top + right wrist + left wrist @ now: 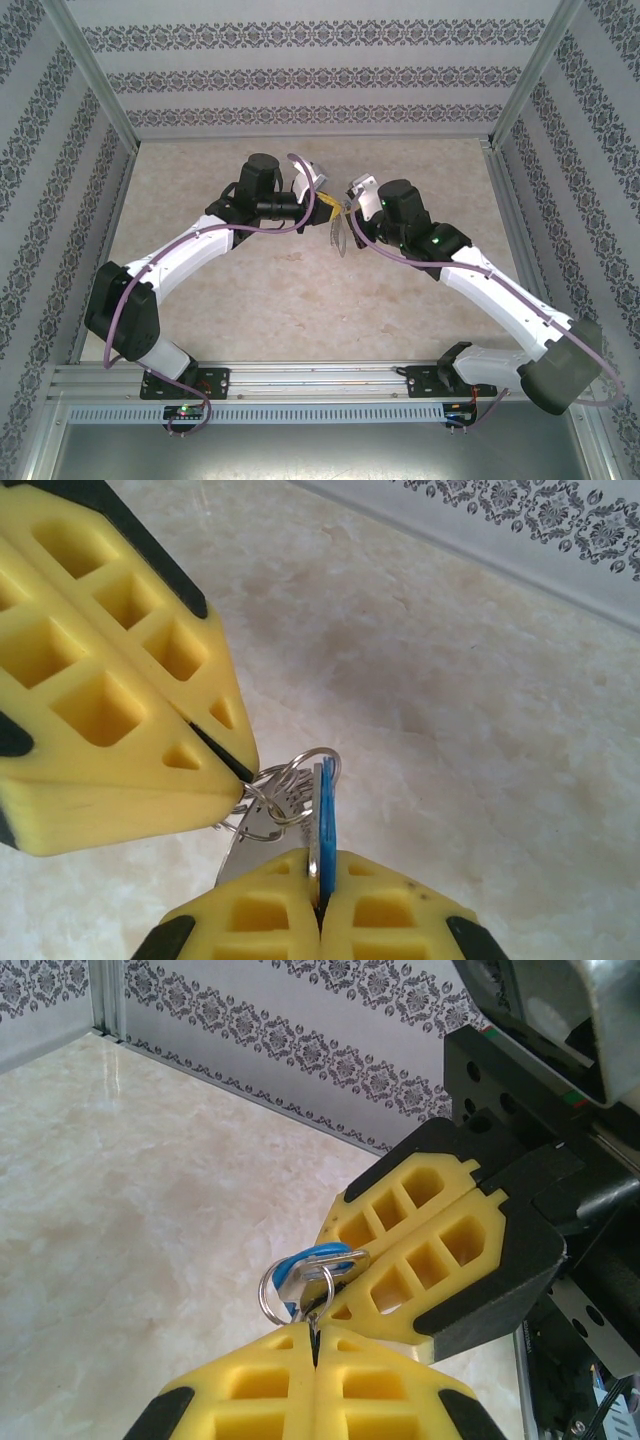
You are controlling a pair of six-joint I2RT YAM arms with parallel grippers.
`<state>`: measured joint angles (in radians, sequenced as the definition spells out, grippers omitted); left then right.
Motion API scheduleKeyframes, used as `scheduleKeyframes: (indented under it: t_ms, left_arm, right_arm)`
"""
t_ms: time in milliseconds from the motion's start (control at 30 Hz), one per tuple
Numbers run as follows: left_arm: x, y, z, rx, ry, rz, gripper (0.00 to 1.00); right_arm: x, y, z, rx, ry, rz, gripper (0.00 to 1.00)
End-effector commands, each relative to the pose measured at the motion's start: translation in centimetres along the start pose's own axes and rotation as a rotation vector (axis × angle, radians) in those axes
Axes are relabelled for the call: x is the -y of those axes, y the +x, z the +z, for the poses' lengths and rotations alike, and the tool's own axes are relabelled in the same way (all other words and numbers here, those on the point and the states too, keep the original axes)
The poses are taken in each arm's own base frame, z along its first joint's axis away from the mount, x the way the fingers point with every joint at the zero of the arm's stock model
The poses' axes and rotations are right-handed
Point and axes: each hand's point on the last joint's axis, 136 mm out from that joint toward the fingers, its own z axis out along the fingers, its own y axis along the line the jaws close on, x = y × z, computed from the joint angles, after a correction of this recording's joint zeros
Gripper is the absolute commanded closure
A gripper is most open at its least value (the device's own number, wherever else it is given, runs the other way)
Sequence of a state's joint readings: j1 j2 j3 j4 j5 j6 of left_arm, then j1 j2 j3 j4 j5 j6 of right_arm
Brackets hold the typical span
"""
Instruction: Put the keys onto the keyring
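Both grippers meet above the middle of the table. My left gripper [325, 207] [315, 1335] is shut on the wire of the keyring [261, 1296], a bunch of thin silver loops [316, 750]. My right gripper [350, 203] [320, 865] is shut on the blue head of the key [327, 820] [319, 1251]. A ring loop curls over the top of the key head; whether it passes through the key I cannot tell. A grey loop [338, 238] hangs below the two grippers. A flat silver blade [241, 856] slants down beside the right fingers.
The beige marble-patterned table [250, 300] lies below, well under the grippers. Patterned walls [300, 70] with metal posts [100, 90] enclose the back and both sides. A metal rail [320, 380] at the near edge carries both arm bases.
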<state>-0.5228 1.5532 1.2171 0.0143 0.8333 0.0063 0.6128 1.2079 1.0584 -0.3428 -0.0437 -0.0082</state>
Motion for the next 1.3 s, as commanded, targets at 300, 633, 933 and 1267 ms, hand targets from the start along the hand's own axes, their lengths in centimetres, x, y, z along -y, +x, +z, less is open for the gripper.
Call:
scheduleKeyframes:
  t_ms: [300,633,933,1267]
  left_arm:
    - [1.0,-0.1,0.5,-0.02,0.048,0.022,1.0]
    - [0.9,-0.1,0.4,-0.017,0.039,0.028,1.0]
    - [1.0,-0.2,0.4,-0.011,0.042,0.024,1.0]
    - [1.2,-0.4,0.5,-0.007,0.054,0.022,1.0]
  right_arm:
    - [-0.4,-1.4,1.2,-0.014,0.01,-0.04,1.0]
    - [1.9,0.1,0.1,-0.019,0.069,0.03,1.0]
    - [2.1,0.5,-0.1,-0.012,0.063,0.055,1.0]
    - [0.6,-0.7,0.6,0.0,0.012,0.038,1.0]
